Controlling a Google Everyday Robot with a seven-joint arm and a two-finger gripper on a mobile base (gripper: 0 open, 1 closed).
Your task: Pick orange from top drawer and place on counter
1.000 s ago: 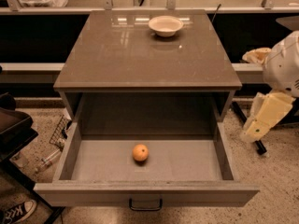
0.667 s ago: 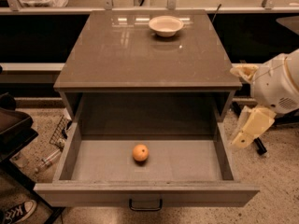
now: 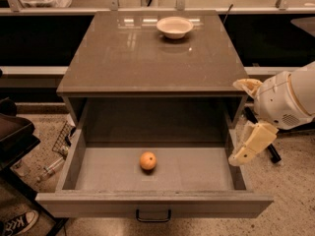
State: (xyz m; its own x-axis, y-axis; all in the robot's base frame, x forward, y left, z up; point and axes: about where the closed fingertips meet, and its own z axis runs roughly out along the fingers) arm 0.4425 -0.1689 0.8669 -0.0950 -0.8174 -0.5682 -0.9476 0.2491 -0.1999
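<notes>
Speckled floor (image 3: pixel 295 195), dark shelving behind. Glossy grey-brown counter (image 3: pixel 138 63), reflective, overhanging the cabinet sides. Cream bowl (image 3: pixel 174 27) near its back edge.

Top drawer (image 3: pixel 98 203) pulled out below the counter, with a flat front panel and a small dark handle (image 3: pixel 153 216) at centre.

Orange (image 3: pixel 147 161) on the drawer floor, slightly left of centre: small, round, orange-yellow, smooth. Well apart from all four walls, with bare drawer floor on every side and open above.

Gripper (image 3: pixel 239 123) by the drawer's right wall, at the cabinet's front right corner. Cream fingers (image 3: pixel 253 141) spread wide, gripping nothing, well apart from the fruit.

Left of the cabinet: bottle (image 3: pixel 49 167) lying on the floor, sneaker (image 3: pixel 17 223) at the lower corner.
</notes>
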